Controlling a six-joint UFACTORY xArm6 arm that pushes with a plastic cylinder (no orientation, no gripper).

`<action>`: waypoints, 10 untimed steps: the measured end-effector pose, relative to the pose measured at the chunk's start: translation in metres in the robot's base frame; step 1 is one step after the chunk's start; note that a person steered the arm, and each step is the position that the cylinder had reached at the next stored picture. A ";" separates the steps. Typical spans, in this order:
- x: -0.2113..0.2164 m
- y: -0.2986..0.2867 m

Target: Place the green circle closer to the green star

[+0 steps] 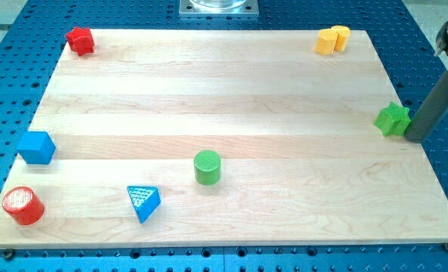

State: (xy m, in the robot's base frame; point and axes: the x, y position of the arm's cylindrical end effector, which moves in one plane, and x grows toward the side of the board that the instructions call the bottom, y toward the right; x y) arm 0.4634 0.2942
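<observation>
The green circle (207,167) stands on the wooden board, a little below the middle. The green star (393,119) sits at the board's right edge, far to the right of the circle and slightly higher. My rod comes down from the upper right, and my tip (416,137) rests at the board's right edge, just to the right of the green star and close to it. The tip is far from the green circle.
A red block (80,40) is at the top left corner. A yellow block and yellow cylinder (333,39) are at the top right. A blue cube (37,147), a red cylinder (23,205) and a blue triangle (143,202) are at the left and bottom left.
</observation>
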 end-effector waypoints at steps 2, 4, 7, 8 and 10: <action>0.084 -0.115; 0.089 -0.298; 0.032 -0.292; 0.027 -0.323; 0.017 -0.230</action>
State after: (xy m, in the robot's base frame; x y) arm 0.4809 0.0639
